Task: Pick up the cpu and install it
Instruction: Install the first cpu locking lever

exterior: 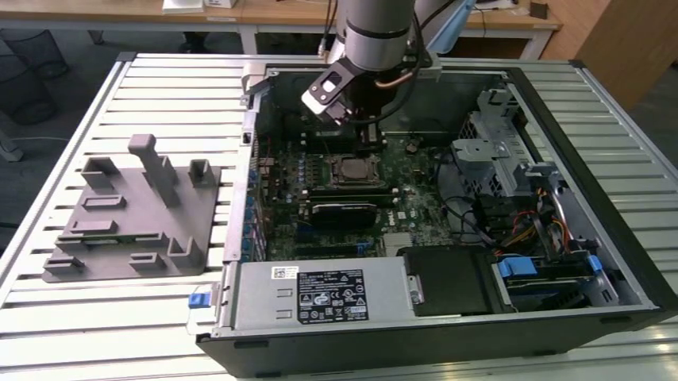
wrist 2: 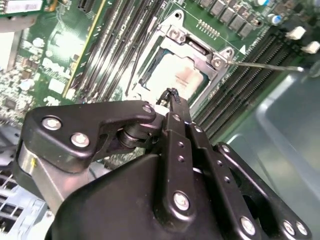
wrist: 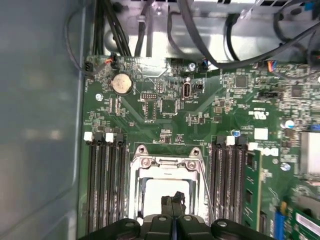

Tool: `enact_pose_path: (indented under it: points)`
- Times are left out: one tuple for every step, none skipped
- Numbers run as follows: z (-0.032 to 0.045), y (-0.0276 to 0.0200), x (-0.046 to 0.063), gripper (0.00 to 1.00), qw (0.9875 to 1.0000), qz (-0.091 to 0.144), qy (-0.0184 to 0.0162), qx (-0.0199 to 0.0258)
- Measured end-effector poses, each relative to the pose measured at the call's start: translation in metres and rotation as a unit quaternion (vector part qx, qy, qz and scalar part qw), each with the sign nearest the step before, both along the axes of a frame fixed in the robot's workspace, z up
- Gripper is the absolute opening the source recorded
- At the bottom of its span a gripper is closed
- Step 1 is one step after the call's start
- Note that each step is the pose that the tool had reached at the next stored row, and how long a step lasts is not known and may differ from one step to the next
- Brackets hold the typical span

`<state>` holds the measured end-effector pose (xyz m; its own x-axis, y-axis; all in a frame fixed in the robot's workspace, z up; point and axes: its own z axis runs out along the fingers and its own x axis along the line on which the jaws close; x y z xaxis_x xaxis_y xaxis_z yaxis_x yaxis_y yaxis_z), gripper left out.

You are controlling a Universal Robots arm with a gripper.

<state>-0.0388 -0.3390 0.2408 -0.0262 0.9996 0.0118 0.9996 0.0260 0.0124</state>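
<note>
A grey tray [exterior: 117, 254] with upright posts sits on the slatted table [exterior: 159, 87] at the exterior view's left. To its right lies the open computer case [exterior: 424, 349], where the arm reaches down over the motherboard [exterior: 424, 202]. In the first wrist view the gripper [wrist: 173, 201] hangs over the socket frame [wrist: 167, 161], its jaws pressed together with nothing between them. The cpu [wrist: 152, 197] lies flat inside that frame, directly under the fingertips.

From here I count one computer case [exterior: 424, 349], one motherboard [wrist: 165, 107], one cpu [wrist: 155, 192], one grey tray [exterior: 117, 238], one arm [exterior: 376, 32] and one gripper [wrist: 173, 200].
</note>
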Motion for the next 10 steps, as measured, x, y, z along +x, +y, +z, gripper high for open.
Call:
enact_pose_path:
  points:
    - [0.0039, 0.0000, 0.000, 0.11, 1.0000, 0.000, 0.0000, 0.0000]
    - [0.0079, 0.0000, 0.000, 0.11, 1.0000, 0.000, 0.0000, -0.0001]
    - [0.0116, 0.0000, 0.000, 0.11, 1.0000, 0.000, -0.0001, 0.0001]
    - [0.0152, 0.0000, 0.000, 0.11, 1.0000, 0.000, 0.0000, 0.0000]
    - [0.0191, 0.0000, 0.000, 0.11, 1.0000, 0.000, 0.0000, 0.0000]
    - [0.0230, 0.0000, 0.000, 0.11, 1.0000, 0.000, 0.0000, 0.0000]
    - [0.0272, 0.0000, 0.000, 0.11, 1.0000, 0.000, 0.0000, 0.0001]
    - [0.0310, 0.0000, 0.000, 0.11, 1.0000, 0.000, 0.0000, 0.0000]
    - [0.0335, 0.0000, 0.000, 0.11, 1.0000, 0.000, 0.0000, 0.0000]
    - [0.0339, 0.0000, 0.000, 0.11, 1.0000, 0.000, 0.0000, 0.0000]
